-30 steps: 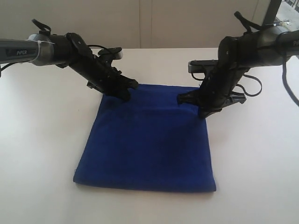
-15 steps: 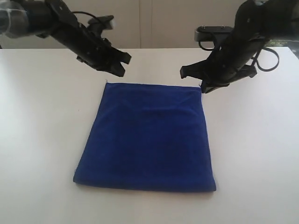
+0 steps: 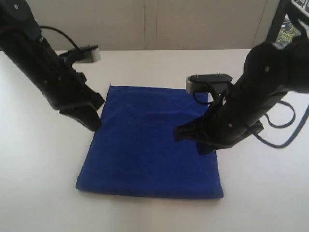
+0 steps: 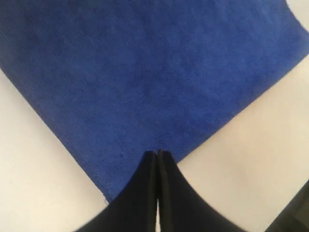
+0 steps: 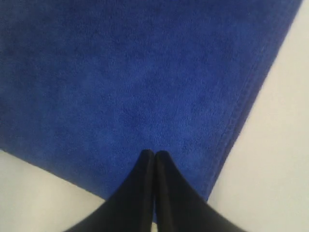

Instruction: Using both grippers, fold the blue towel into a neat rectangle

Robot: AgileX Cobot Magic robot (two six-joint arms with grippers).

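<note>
No legible txt, brand, no. or sign in any view: nothing readable on the blue towel [image 3: 152, 145], on the left gripper [image 4: 157, 155] or right gripper [image 5: 154, 154], nor on the bench [image 3: 38, 188].
</note>
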